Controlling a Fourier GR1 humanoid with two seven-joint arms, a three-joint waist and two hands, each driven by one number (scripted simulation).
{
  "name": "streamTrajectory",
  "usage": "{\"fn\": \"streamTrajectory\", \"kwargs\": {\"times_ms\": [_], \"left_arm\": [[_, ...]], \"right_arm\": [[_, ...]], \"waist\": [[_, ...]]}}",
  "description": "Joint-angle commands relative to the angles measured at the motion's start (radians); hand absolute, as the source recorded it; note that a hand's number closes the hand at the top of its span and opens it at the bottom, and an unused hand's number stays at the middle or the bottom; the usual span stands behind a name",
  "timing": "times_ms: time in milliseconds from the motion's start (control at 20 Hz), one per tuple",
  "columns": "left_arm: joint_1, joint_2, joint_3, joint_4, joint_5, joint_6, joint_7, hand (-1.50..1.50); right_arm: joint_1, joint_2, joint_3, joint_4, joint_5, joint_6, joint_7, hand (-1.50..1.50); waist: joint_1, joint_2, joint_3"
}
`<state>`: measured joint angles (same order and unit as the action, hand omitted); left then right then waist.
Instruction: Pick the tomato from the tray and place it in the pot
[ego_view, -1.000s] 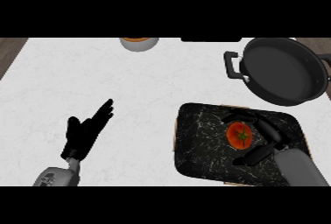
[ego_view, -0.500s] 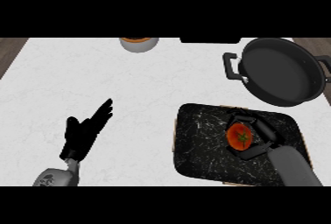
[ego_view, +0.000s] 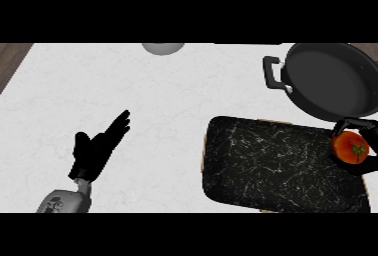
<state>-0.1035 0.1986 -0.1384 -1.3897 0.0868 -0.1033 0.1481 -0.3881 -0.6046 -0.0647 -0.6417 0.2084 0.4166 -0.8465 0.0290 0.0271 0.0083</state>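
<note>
On the right side of the white desk (ego_view: 184, 90), the right hand (ego_view: 354, 127) has its black fingers curled around the red tomato (ego_view: 350, 148). The tomato is at the far right edge of the black tray (ego_view: 273, 165), close to the corner nearest the pot (ego_view: 328, 80). The pot is dark and round, with a handle on its left side, and it sits just behind the tray. Over on the left, the left hand (ego_view: 96, 150) rests open, with its fingers straight and pointing up and a bit to the right. A small grey bowl (ego_view: 162, 48) sits at the back edge of the desk.
</note>
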Motion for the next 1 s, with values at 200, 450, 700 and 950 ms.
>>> {"fn": "streamTrajectory", "kwargs": {"times_ms": [200, 450, 700, 950], "left_arm": [[-0.020, -0.009, -0.011, 0.002, 0.001, -0.012, -0.004, 0.00], [-0.017, -0.012, -0.015, 0.012, -0.007, -0.010, -0.011, 0.00], [-0.015, -0.033, -0.029, 0.011, -0.008, -0.007, -0.012, 0.00], [-0.039, -0.021, -0.017, 0.011, -0.003, -0.014, 0.002, 0.00]], "right_arm": [[-0.064, -0.233, -0.081, 0.104, -0.111, 0.245, -0.111, 1.50], [-0.072, -0.316, -0.072, 0.116, -0.119, 0.234, -0.144, 1.50], [-0.097, -0.365, -0.072, 0.113, -0.131, 0.189, -0.197, 1.50], [-0.126, -0.397, -0.049, 0.116, -0.118, 0.143, -0.240, 1.50]], "waist": [[0.027, 0.015, 0.010], [0.032, 0.013, 0.009], [0.036, 0.007, 0.008], [0.043, 0.006, 0.006]]}}
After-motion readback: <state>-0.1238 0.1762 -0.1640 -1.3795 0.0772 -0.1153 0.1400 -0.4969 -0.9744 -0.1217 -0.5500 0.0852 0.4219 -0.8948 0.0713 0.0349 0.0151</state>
